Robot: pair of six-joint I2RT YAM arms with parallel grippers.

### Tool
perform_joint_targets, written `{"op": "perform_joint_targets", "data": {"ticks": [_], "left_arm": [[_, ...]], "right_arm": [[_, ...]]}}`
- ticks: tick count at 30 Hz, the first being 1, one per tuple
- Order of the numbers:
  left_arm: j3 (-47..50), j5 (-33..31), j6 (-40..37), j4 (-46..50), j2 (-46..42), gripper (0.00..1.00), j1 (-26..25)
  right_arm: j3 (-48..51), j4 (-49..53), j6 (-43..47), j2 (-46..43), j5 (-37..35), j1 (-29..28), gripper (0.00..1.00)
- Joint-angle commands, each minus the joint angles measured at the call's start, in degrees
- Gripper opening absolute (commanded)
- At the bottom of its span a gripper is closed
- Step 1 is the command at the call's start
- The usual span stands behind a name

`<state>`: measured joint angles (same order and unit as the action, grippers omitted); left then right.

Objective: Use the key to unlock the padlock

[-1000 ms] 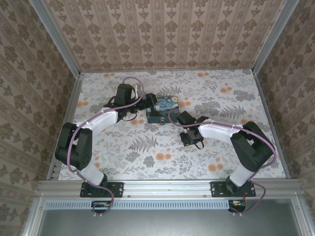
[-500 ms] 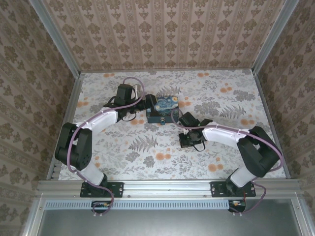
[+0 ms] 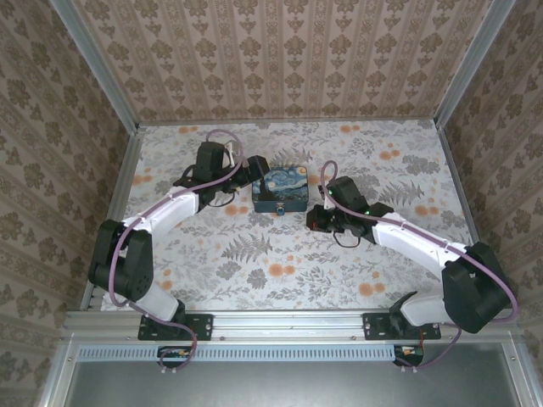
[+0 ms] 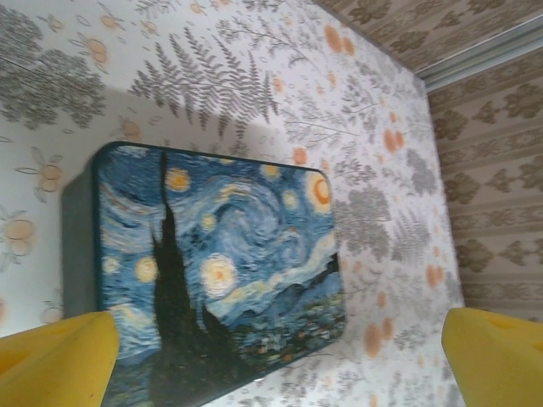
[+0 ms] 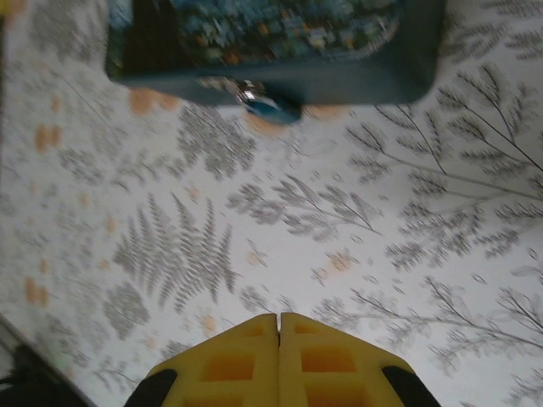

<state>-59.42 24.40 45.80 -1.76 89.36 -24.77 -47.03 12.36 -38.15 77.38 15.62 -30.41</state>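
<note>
**Right arm has closed in on the padlock; left is open above the box**

- Surface [image 3: 254,263]: floral print, patterned walls [image 3: 271,59] on three sides. The busy pattern makes tiny parts hard to pick out.
- Right arm [image 3: 407,242]: over the last second it has stretched out, with the elbow dropping back toward the near-right and the wrist swinging farther up the surface. It now sits just right of the box's near-right corner. I read this as lining up on the lock. The wrist view is blurred.
- Left arm [image 3: 170,208]: it has nudged slightly upward and otherwise sits at the box's left end.
- Starry Night box [image 3: 282,188]: mid-surface and unmoved.
- Purple cables [image 3: 222,136]: they loop above both wrists, well clear of the lock.
- Left end effector [image 4: 278,339]: fingers wide apart above the box's end. I can't tell whether they touch it.
- Right end effector [image 5: 278,318]: pads pressed together, pointed toward the box's near wall and well apart from it.
- Padlock [image 5: 270,105]: small blue body with a metallic glint, touching the box's near wall and low against the surface.
- Key: I can't pick it out. If it's pinched in the right pads, nothing protrudes visibly.
- Obstruction: the lock is tucked tight against the wall, so approach room looks thin. The keyhole's orientation is not readable.
</note>
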Motion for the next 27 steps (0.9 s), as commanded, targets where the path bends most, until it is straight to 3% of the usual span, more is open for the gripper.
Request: {"op": "perform_joint_targets", "data": {"ticks": [1, 8, 17, 21, 27], "left_arm": [[0.2, 5.6, 7.3, -6.3, -0.2, 1.0, -0.1], [0.5, 6.5, 9.8, -8.5, -0.5, 1.0, -0.5], [1.1, 2.8, 4.4, -2.6, -1.6, 1.0, -0.5], [1.4, 2.7, 4.0, -2.5, -1.0, 1.0, -0.5], [1.3, 2.5, 3.8, -2.5, -0.1, 1.0, -0.5]], "right_arm": [[-0.8, -6.9, -5.0, -1.2, 3.3, 0.7, 0.0], [-2.1, -8.8, -6.7, 0.6, 5.0, 1.4, 0.0], [0.3, 4.2, 2.3, 1.9, 5.6, -1.5, 0.0], [-0.3, 9.0, 6.1, 6.2, 3.5, -3.5, 0.0], [-2.5, 8.3, 8.5, 14.4, 2.4, -4.6, 0.0]]}}
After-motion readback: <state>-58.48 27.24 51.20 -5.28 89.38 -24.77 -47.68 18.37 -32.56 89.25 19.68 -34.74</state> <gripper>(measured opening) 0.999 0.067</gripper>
